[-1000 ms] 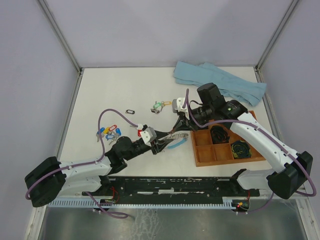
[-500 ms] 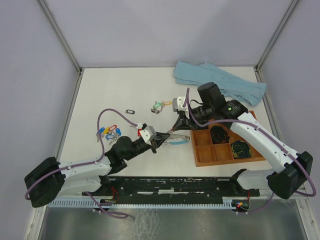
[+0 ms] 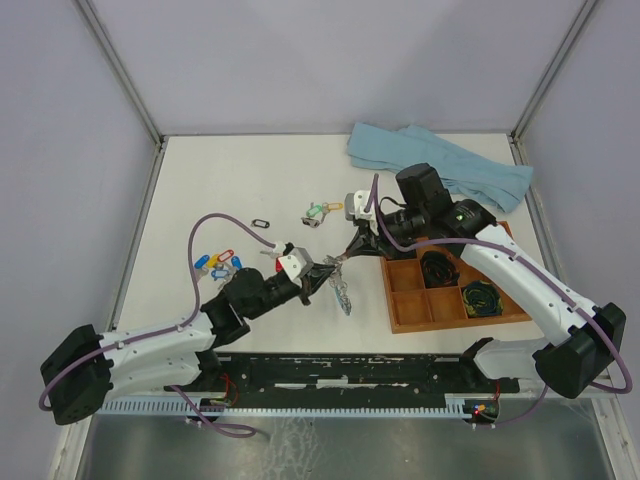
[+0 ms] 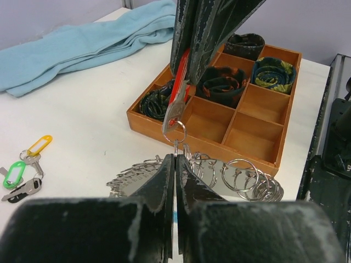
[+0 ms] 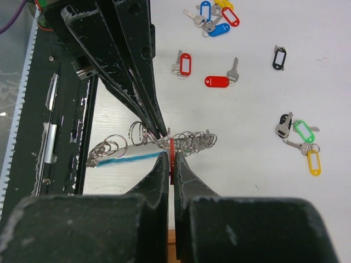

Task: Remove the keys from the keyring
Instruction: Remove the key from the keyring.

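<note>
The keyring (image 3: 342, 293) hangs between both grippers well above the table, its light-blue arc (image 5: 126, 160) low and its silver band strung with several small split rings (image 4: 244, 176). My right gripper (image 5: 171, 159) is shut on the red tag of a key (image 4: 176, 101) that still hangs on the keyring. My left gripper (image 4: 176, 159) is shut on a small ring of the keyring just under that key. In the top view the left gripper (image 3: 325, 268) and the right gripper (image 3: 346, 258) meet tip to tip. Loose keys lie on the table: blue and red ones (image 3: 215, 265), two red ones (image 5: 185, 63), a green and yellow bunch (image 3: 322, 212).
A wooden tray (image 3: 405, 322) with rolled dark cloths stands right of the grippers. A light-blue cloth (image 3: 440, 165) lies at the back right. A small black tag frame (image 3: 260, 223) lies left of the green and yellow bunch.
My left gripper has shut on the keyring. The keyring has swung from pointing right to pointing to the front. The right gripper has kept its grip.
</note>
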Controlling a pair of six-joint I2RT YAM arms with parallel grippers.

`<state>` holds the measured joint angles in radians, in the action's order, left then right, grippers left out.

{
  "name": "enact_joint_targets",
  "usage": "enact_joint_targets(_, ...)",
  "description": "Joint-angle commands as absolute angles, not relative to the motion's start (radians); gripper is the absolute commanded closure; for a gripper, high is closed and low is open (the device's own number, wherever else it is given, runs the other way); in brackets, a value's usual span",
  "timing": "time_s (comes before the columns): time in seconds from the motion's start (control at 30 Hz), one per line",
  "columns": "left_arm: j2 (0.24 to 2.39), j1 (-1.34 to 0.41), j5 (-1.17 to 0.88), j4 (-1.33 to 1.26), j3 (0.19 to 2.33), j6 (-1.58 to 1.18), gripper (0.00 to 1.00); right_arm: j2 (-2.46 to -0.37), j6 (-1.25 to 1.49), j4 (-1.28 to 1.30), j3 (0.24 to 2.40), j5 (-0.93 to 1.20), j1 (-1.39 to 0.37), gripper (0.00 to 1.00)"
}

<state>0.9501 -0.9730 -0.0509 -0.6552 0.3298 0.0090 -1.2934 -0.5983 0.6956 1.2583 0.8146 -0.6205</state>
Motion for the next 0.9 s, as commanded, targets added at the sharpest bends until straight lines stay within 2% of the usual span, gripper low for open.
enact_joint_targets(0.0,0.925,-0.976,-0.027,-0.534,0.438,0.053,0.97,-1.285,-0.596,0.635,1.257,0.797,-0.617,0.99)
enact_joint_targets(0.33,0.959,-0.973,-0.025,0.006,0.749,0.047,0.97,-1.286,-0.74,0.666,1.203,0.84,-0.617,0.99)
enact_joint_targets(0.63,1.052,-0.943,-0.04,0.306,0.944,-0.038,0.97,-1.274,-0.687,0.619,1.198,0.789,-0.615,0.97)
enact_joint_targets(0.8,1.098,-0.921,-0.086,0.415,1.019,-0.061,0.97,-1.269,-0.639,0.619,1.206,0.838,-0.605,0.65)
enact_joint_targets(0.87,1.105,-0.918,-0.093,0.443,1.038,-0.061,0.97,-1.267,-0.619,0.621,1.211,0.883,-0.594,0.55)
